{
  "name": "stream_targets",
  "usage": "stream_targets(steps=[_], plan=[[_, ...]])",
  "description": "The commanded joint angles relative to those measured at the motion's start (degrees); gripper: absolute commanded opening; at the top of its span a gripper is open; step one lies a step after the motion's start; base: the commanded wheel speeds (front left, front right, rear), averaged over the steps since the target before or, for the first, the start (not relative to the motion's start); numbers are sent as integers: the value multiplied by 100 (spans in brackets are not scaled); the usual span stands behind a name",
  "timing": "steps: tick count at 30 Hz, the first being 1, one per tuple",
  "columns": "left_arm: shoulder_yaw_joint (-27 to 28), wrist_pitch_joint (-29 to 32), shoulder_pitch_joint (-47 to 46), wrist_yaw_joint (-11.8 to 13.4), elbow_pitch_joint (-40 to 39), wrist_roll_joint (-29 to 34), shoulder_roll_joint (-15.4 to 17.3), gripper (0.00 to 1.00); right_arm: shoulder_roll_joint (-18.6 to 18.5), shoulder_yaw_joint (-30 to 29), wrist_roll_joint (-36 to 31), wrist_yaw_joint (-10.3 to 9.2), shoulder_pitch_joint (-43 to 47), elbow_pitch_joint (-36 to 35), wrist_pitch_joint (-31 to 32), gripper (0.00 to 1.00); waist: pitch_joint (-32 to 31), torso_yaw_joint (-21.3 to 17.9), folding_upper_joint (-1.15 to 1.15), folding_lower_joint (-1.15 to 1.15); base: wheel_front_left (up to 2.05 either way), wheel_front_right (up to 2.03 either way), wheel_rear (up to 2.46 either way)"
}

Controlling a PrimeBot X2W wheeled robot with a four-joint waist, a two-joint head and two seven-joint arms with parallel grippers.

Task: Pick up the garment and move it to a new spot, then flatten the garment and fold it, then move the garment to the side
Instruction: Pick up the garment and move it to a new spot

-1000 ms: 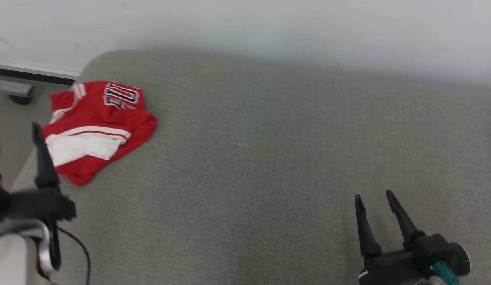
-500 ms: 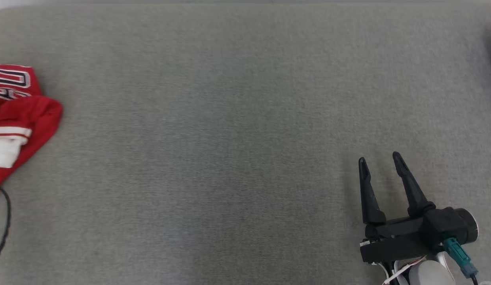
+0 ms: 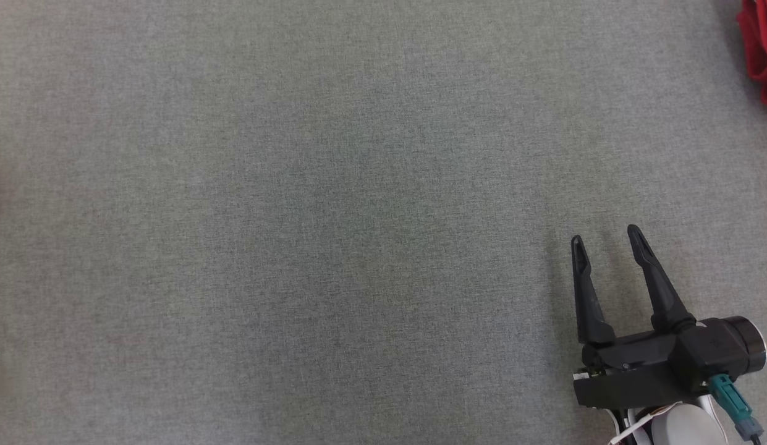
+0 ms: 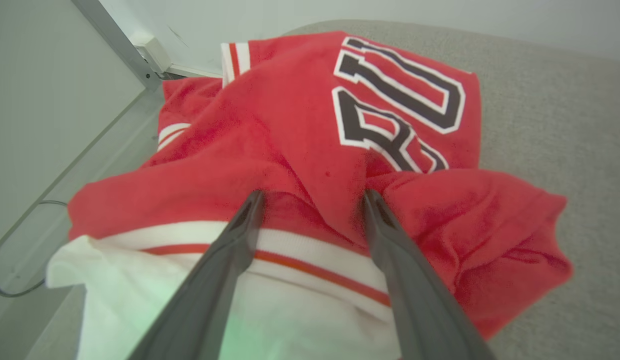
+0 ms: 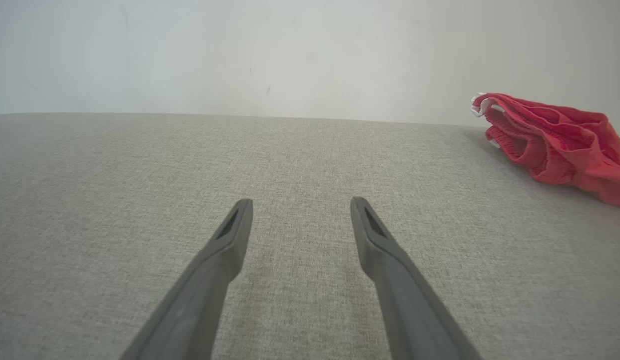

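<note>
My left claw (image 4: 313, 195) hangs wide open over the red jersey (image 4: 290, 125) on the counter's (image 4: 549, 90) corner. My head camera has swung right since a second ago. My right claw (image 3: 605, 235) is open too, over bare counter. Another red cloth (image 3: 760, 49) now shows at the counter's far right.

A grey woven fabric surface (image 3: 334, 204) runs back to a plain pale wall (image 5: 240, 55).

1. I worked in a bare indoor room, more a test lab than a home.
2. A grey cloth-covered table (image 3: 296, 216) met a plain white wall (image 5: 240, 50).
3. A metal rail (image 4: 115, 40) and a loose cable (image 4: 10, 287) showed beside it.
</note>
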Motion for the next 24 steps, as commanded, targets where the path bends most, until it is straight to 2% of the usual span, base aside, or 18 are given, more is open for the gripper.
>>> stream_targets(steps=[1, 7, 10, 11, 12, 14, 18, 24], plan=[[22, 17, -88, 2, 14, -56, 41, 100, -4, -2, -19, -14, 31, -21, -24, 100, -1, 6, -1, -1, 0, 0, 0], [101, 887, -183, 15, 584, -331, 5, 100, -43, -30, -44, -14, 59, -84, 31, 100, -29, 65, -1, -1, 0, 0, 0], [82, 1054, -215, 12, 623, -400, -12, 100, -37, -32, -55, -14, 82, -119, 57, 100, -33, 94, -1, -1, 0, 0, 0], [56, 1040, -219, 33, 603, -374, -14, 14, -32, -27, -64, -14, 83, -121, 66, 100, -36, 98, -1, -1, 0, 0, 0], [34, 1014, -219, 46, 579, -357, -34, 0, -28, -16, -69, -14, 76, -115, 62, 100, -44, 99, -1, -1, 0, 0, 0], [5, 900, -192, 47, 518, -331, -68, 0, -25, -2, -70, -14, 63, -85, 71, 100, -74, 100, -1, -1, 0, 0, 0], [126, 247, -250, 147, 307, -381, -118, 0, -19, -5, -27, -14, 64, -37, 82, 100, -189, 112, -1, -1, 0, 0, 0], [-9, -400, -562, 65, -9, -238, -80, 0, 34, 6, 42, -14, 101, 107, 51, 100, -491, 187, -1, -1, 0, 0, 0]])
